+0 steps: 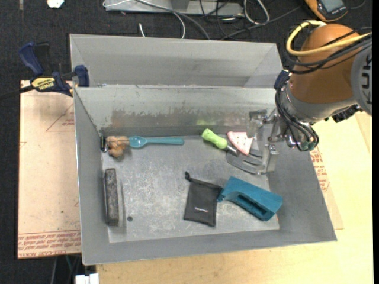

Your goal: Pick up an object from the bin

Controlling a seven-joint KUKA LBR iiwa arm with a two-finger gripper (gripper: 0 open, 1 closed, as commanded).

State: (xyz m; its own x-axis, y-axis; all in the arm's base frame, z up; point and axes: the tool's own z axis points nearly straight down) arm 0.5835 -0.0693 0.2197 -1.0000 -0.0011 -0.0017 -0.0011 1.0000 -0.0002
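My gripper (262, 151) hangs low at the bin's right side, near the back wall. Right at its left lies a pink and white piece (240, 139) beside a metal utensil with a lime green handle (213, 138); the gripper's metal covers that piece's right end. Just in front of the gripper lies a teal blue plastic tool (254, 198), flat on the floor. A black pouch (200, 202) rests against the tool's left end.
A teal spoon (155, 141) lies along the back wall, its bowl beside a brown lump (117, 147) in the back left corner. A dark grey bar (111, 195) lies lengthwise by the left wall. The arm's orange cover and cables stand over the right rim.
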